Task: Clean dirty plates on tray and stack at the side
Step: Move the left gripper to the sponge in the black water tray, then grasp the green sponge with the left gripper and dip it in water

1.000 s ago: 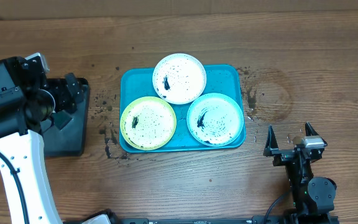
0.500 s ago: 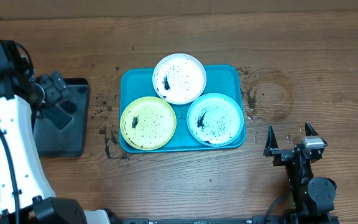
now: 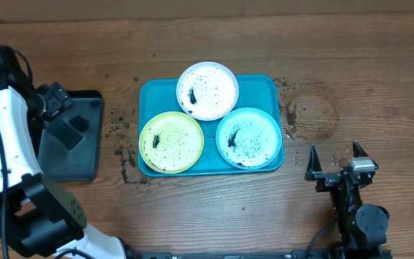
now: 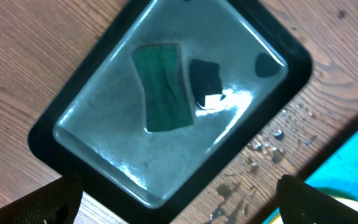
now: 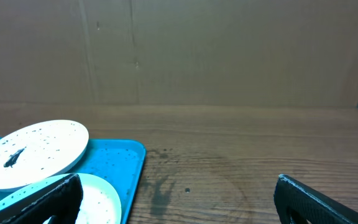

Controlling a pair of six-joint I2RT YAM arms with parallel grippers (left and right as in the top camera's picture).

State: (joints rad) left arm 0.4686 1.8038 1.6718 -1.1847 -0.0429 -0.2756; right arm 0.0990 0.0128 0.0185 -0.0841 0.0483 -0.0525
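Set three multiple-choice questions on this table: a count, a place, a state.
1. How many dirty plates lie on the blue tray? A two B three C four
2. Where is the green sponge? A on the blue tray B in the black tray C on a plate
3. The right pincer is: A open and empty B shut on a plate C shut on the sponge
B: one white, one yellow-green, one aqua. B: the left wrist view shows it. A: spread wide, nothing between.

White, black-jointed left arm (image 3: 9, 144); all-black right arm (image 3: 351, 193)
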